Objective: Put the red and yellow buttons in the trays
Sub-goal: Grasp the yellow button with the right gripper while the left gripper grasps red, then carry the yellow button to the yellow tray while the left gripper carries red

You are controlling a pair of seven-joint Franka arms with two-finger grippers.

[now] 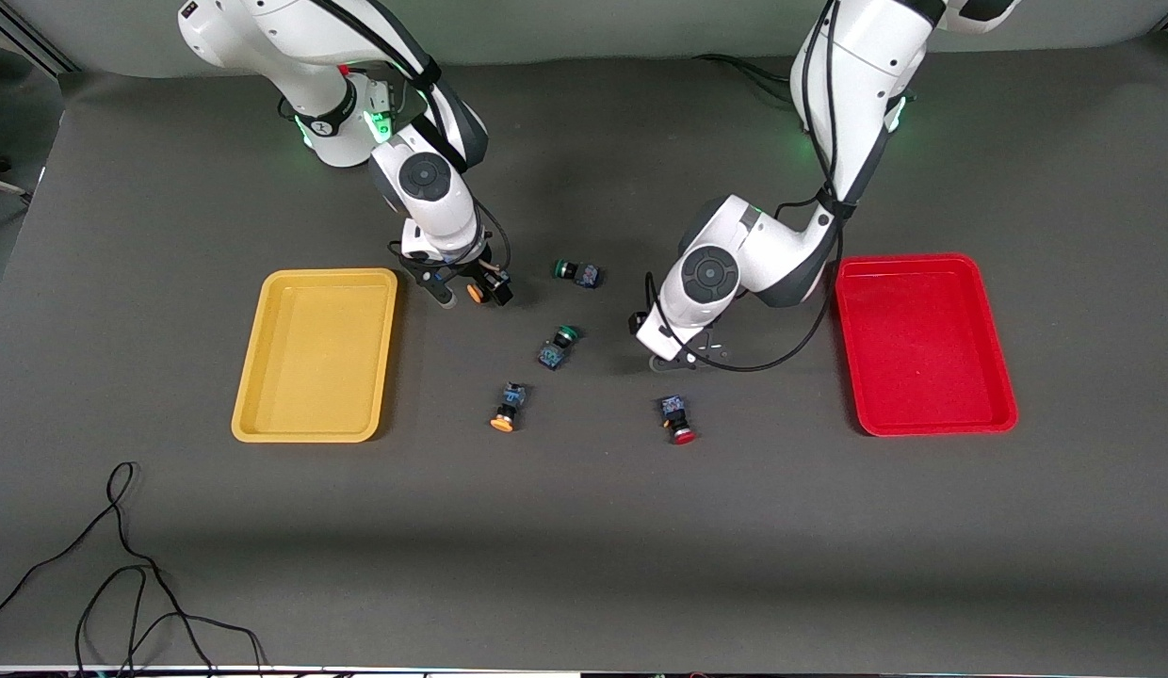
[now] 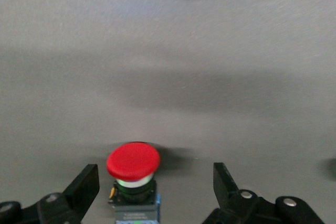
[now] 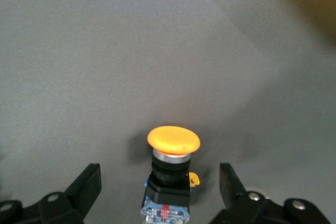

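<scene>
My right gripper (image 1: 471,290) is open and low over the table beside the yellow tray (image 1: 316,353). A yellow-capped button (image 1: 477,293) lies between its fingers without touching them; the right wrist view shows this button (image 3: 173,140) between the open gripper (image 3: 160,182). My left gripper (image 1: 683,356) is open, low over the table beside the red tray (image 1: 923,344). A red-capped button (image 2: 133,161) lies between its fingers (image 2: 156,182), nearer one finger; the hand hides it in the front view. A second yellow button (image 1: 506,409) and a second red button (image 1: 679,420) lie nearer the front camera.
Two green-capped buttons (image 1: 576,272) (image 1: 558,347) lie on the table between the two grippers. Both trays hold nothing. A black cable (image 1: 122,565) lies loose near the front edge at the right arm's end.
</scene>
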